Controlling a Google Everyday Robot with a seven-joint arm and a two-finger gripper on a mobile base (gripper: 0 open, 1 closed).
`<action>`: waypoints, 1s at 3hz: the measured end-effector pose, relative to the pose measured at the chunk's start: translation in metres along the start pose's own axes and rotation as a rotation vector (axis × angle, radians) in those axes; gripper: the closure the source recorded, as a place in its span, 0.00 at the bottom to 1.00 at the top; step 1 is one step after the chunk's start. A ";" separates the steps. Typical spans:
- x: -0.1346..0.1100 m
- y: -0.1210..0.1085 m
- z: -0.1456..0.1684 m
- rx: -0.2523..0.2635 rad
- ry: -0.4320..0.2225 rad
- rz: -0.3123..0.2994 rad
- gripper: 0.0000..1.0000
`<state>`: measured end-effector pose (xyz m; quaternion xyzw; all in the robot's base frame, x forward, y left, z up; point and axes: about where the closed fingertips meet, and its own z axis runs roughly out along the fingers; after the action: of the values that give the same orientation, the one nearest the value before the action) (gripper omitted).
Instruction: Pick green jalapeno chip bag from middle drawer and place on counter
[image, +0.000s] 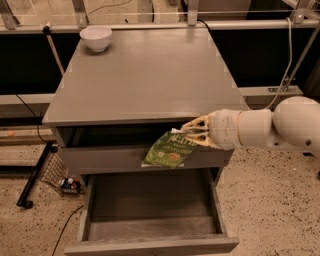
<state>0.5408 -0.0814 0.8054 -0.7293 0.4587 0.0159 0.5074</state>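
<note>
My gripper (189, 133) reaches in from the right on a white arm and is shut on the top edge of the green jalapeno chip bag (169, 149). The bag hangs in the air in front of the cabinet, just below the front edge of the counter (145, 75) and above the open middle drawer (150, 200). The drawer is pulled out below and its grey floor is bare.
A white bowl (96, 37) stands at the far left corner of the counter. A black wire rack and small items (62, 175) sit on the speckled floor left of the cabinet. A railing and cables run behind the counter.
</note>
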 end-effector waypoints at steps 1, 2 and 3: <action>-0.004 -0.016 -0.012 0.024 0.027 -0.040 1.00; -0.017 -0.048 -0.032 0.054 0.071 -0.124 1.00; -0.033 -0.097 -0.047 0.069 0.114 -0.233 1.00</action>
<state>0.5670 -0.0891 0.9148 -0.7595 0.3993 -0.1004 0.5036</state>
